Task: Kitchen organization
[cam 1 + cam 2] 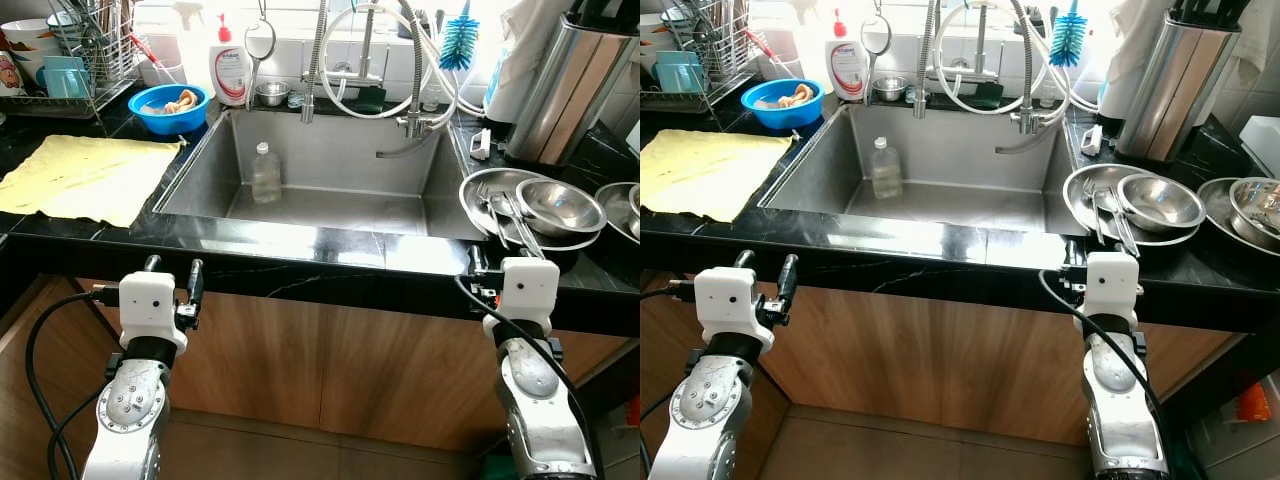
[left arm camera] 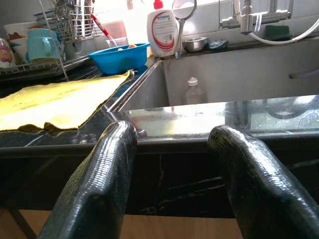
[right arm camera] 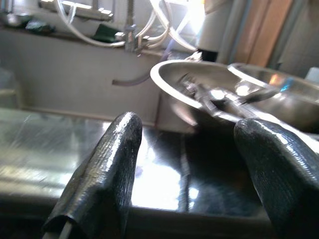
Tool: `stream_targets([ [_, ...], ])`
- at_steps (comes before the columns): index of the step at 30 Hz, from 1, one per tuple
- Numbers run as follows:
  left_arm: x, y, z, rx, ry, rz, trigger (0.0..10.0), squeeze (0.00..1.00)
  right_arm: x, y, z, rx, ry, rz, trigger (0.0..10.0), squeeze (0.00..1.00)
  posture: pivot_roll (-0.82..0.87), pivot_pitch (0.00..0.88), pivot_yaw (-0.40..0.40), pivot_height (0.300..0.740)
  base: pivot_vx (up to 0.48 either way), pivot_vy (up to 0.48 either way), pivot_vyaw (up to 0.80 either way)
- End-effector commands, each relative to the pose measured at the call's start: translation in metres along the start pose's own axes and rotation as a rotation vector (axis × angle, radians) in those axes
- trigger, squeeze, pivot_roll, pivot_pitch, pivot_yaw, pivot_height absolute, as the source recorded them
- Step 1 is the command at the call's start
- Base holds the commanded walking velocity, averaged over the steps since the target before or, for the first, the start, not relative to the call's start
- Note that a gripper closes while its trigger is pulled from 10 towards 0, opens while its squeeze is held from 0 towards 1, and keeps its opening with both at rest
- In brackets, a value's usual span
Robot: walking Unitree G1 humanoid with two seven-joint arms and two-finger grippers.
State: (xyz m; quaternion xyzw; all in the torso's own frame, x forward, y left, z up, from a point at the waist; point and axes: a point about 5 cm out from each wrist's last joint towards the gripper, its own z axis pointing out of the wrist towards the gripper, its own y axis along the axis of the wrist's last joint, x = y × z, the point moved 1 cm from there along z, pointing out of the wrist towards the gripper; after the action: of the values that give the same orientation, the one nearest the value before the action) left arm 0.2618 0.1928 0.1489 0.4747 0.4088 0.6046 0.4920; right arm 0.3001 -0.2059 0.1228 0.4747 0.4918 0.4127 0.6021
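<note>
A clear plastic bottle [image 1: 266, 173] stands upright in the steel sink [image 1: 340, 205]. On the right counter a steel plate [image 1: 480, 190] holds utensils and a steel bowl [image 1: 560, 205]. A yellow cloth [image 1: 85, 175] lies flat on the left counter, with a blue bowl [image 1: 168, 108] behind it. My left gripper [image 1: 172, 270] is open and holds nothing, raised just below the counter's front edge, left of the sink. My right gripper [image 3: 184, 164] is open too, at the counter edge right in front of the steel plate.
A dish rack [image 1: 70, 60] with cups fills the back left corner. A soap bottle [image 1: 231, 70], a small steel bowl [image 1: 272, 93], the faucet [image 1: 365, 60] with hoses and a blue brush [image 1: 459, 40] line the back. A tall steel container [image 1: 560, 90] stands back right.
</note>
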Motion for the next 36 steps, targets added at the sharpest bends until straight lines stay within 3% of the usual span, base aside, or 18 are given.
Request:
stream_targets([
  [1, -0.002, -0.001, 0.001, 0.005, -0.014, 0.013, 10.0, 0.0, 0.002, -0.005, 0.0, 0.03, 0.015, -0.002, 10.0, 0.0, -0.06, 0.0, -0.008, 0.74, 0.0, 0.0, 0.0],
  [18, -0.004, -0.001, 0.0, 0.003, -0.021, 0.026, 10.0, 0.0, -0.003, 0.006, 0.005, -0.036, -0.042, 0.026, 10.0, 0.0, -0.06, 0.0, -0.011, 0.74, 0.0, 0.0, 0.0],
  [27, -0.004, -0.001, 0.0, 0.001, -0.022, 0.03, 10.0, 0.0, 0.002, 0.005, 0.007, -0.025, -0.038, 0.083, 10.0, 0.0, -0.06, 0.0, -0.012, 0.74, 0.0, 0.0, 0.0],
  [36, -0.005, -0.001, 0.0, 0.0, -0.023, 0.03, 10.0, 0.0, 0.0, 0.001, 0.009, 0.003, -0.061, 0.083, 10.0, 0.0, -0.05, 0.0, -0.014, 0.74, 0.0, 0.0, 0.0],
])
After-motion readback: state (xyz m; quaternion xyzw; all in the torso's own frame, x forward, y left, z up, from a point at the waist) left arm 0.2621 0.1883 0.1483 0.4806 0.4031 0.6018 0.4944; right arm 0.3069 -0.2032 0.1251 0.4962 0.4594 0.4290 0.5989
